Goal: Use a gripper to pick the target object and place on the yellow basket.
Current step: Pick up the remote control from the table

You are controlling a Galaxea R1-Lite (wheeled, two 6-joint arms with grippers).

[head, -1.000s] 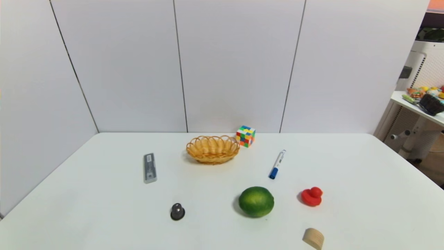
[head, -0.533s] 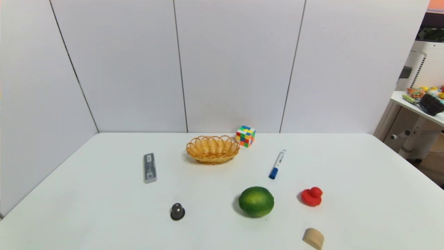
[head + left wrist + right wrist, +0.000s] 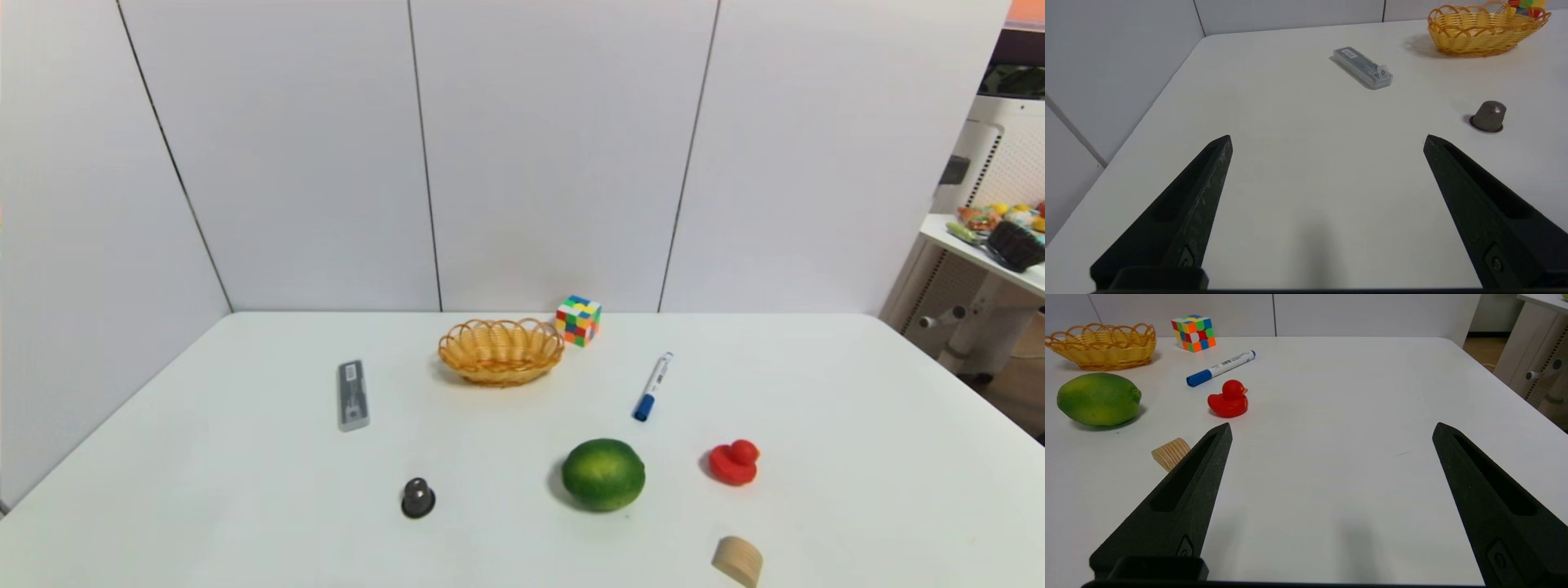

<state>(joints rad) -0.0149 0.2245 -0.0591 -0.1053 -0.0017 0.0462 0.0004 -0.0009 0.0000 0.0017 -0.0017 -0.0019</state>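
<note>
One grey bar (image 3: 353, 395), one yellow basket (image 3: 500, 351), one colour cube (image 3: 578, 320), one pen (image 3: 652, 386), one green fruit (image 3: 602, 474), one red duck (image 3: 734, 463), one wood piece (image 3: 738, 560), one dark cap (image 3: 418, 497), two claws: left claw (image 3: 1327, 139), right claw (image 3: 1332, 426).

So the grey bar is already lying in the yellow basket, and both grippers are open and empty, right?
Not quite: the grey bar still lies flat on the table, apart from the yellow basket and on the robot's left of it, as the head view shows. The left gripper and right gripper are indeed open and empty.
</note>
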